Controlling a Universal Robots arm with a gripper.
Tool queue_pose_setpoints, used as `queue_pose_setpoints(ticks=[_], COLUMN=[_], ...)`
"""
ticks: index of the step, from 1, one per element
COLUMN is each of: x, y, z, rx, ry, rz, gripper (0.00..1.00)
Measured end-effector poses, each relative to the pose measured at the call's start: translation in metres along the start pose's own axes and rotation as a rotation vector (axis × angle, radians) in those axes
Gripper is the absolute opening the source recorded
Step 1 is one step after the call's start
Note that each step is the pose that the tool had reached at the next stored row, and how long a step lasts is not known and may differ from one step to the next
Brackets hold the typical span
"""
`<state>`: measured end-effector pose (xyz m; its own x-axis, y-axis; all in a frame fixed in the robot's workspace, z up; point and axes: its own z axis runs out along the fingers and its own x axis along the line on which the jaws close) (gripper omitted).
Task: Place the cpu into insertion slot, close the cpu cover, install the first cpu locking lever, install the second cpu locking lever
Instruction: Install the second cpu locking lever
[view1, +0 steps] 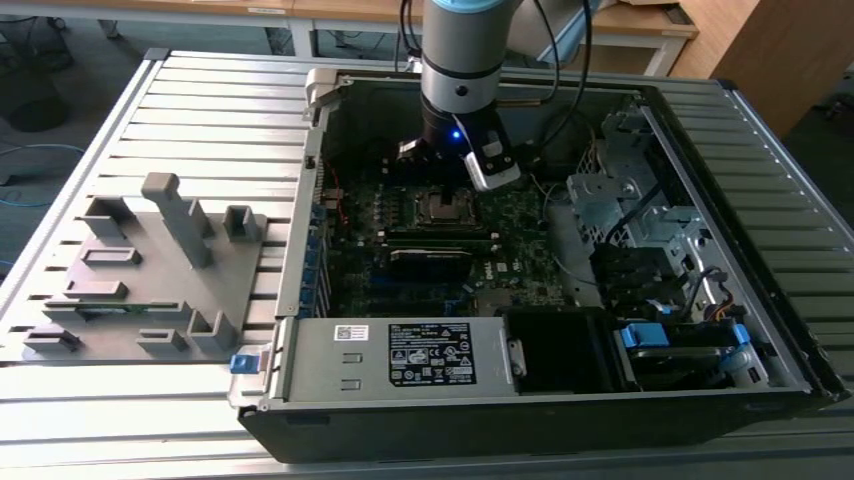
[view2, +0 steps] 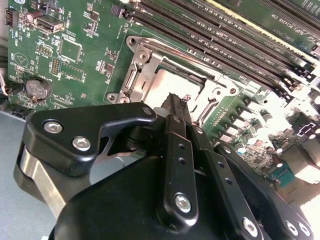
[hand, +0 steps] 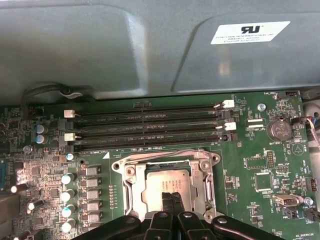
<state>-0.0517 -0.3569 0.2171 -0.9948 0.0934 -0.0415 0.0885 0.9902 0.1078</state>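
First wrist view shows the claw (hand: 171, 199) pressed together over the cpu (hand: 167, 184) under its cpu cover (hand: 131, 176); push gently and straight.

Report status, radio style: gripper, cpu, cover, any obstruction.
Gripper shut, fingertips over the cpu. Cpu seated in insertion slot, cpu cover down around it. No obstruction seen.

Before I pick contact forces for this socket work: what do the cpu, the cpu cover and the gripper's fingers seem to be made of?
The cpu looks like a chip capped in dull silver-grey metal, with a matte sheen. The cpu cover seems thin stamped steel, bright and reflective at its edges. The gripper fingers look like black-coated metal or hard plastic, held by shiny screws; which one is unclear.
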Motion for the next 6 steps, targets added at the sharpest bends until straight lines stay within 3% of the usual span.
queue_pose_setpoints(ticks=[6], x=[0.0001], y=[0.0], z=[0.0004], rx=[0.0001], ry=[0.0001], rz=[0.0], gripper=[0.1])
